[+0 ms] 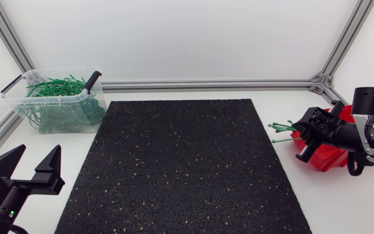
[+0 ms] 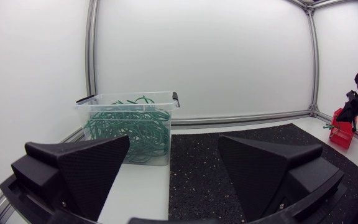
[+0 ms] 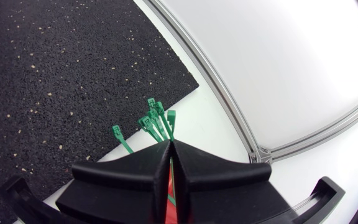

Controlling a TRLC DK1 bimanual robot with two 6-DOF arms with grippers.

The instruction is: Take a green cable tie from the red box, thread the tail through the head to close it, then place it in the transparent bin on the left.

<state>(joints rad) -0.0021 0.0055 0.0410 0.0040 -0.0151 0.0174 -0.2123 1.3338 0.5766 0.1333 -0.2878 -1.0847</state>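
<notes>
The red box stands at the table's right edge, with green cable ties poking out of it to the left. My right gripper is above the box's left rim, shut on a green cable tie. In the right wrist view the gripper has its fingers pressed together, and several tie heads fan out just ahead of the tips. The transparent bin at the back left holds a heap of green ties. My left gripper rests open and empty at the front left, facing the bin.
A black speckled mat covers the middle of the table. Aluminium frame rails run along the back and sides. The red box shows small in the left wrist view, beyond the mat.
</notes>
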